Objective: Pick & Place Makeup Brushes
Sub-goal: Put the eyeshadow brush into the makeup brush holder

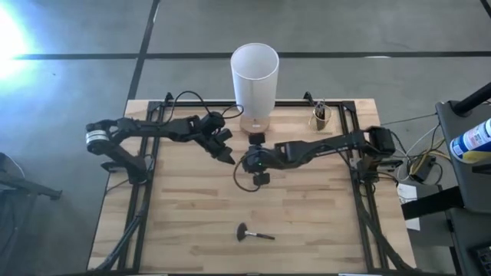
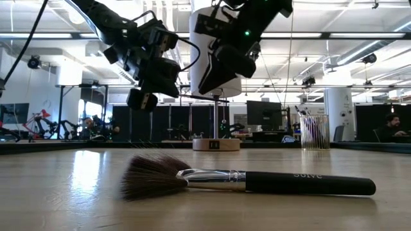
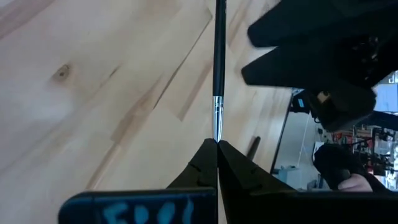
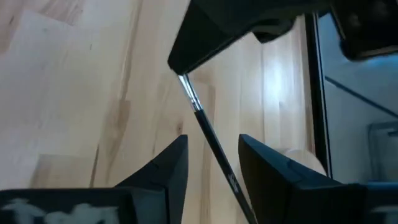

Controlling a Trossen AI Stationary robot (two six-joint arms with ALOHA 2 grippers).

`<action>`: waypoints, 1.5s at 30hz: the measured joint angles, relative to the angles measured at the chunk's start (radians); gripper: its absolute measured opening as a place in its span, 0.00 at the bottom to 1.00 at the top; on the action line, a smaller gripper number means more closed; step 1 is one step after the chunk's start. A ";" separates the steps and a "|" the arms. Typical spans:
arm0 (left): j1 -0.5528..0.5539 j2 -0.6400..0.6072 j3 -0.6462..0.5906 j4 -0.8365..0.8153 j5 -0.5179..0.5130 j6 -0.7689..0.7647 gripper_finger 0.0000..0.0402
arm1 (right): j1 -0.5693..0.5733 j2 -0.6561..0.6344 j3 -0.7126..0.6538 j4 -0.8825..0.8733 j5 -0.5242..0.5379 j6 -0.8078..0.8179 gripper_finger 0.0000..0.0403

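Observation:
My left gripper [image 1: 232, 159] hangs over the table's middle, shut on a thin dark brush [image 3: 219, 56] with a silver ferrule. The brush sticks out of it toward my right gripper [image 1: 257, 165]. That gripper is open, and its fingers [image 4: 174, 165] stand on either side of the brush's black handle [image 4: 211, 146] with a gap on both sides. A second brush with a wide fluffy head [image 1: 253, 234] lies flat on the table near the near edge; it fills the foreground of the low view [image 2: 257, 182]. My left gripper [image 3: 217, 144] pinches the thin brush between its two fingertips at the ferrule end [image 3: 217, 127]; the bristle tip is hidden between the fingers. The brush runs on in line with the fingers, out toward the table's right. It is lifted clear of the table.
A lamp with a tall white shade [image 1: 255, 73] stands on a round wooden base at the far edge, just behind both grippers. A small clear holder with more brushes [image 1: 321, 116] stands at the far right. Bare wood lies between the grippers and the fluffy brush.

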 joint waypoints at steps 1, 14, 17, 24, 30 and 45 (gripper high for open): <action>0.000 0.000 0.000 0.000 0.002 0.002 0.00 | -0.001 0.008 0.006 0.000 -0.001 -0.016 0.34; -0.002 -0.002 0.002 0.003 0.010 0.018 0.00 | -0.033 0.047 0.023 0.009 -0.006 -0.082 0.22; -0.002 -0.002 0.002 0.002 0.012 0.019 0.00 | -0.035 0.046 0.023 0.006 -0.034 -0.096 0.15; -0.001 -0.004 0.006 0.002 0.008 0.037 0.00 | -0.034 0.049 0.016 -0.005 -0.043 -0.088 0.07; -0.001 -0.024 0.004 0.008 -0.026 0.105 0.07 | -0.036 0.029 -0.016 0.002 -0.030 -0.027 0.05; -0.002 -0.176 -0.232 0.487 -0.115 0.309 0.07 | -0.078 -0.447 -0.554 0.305 0.075 0.313 0.05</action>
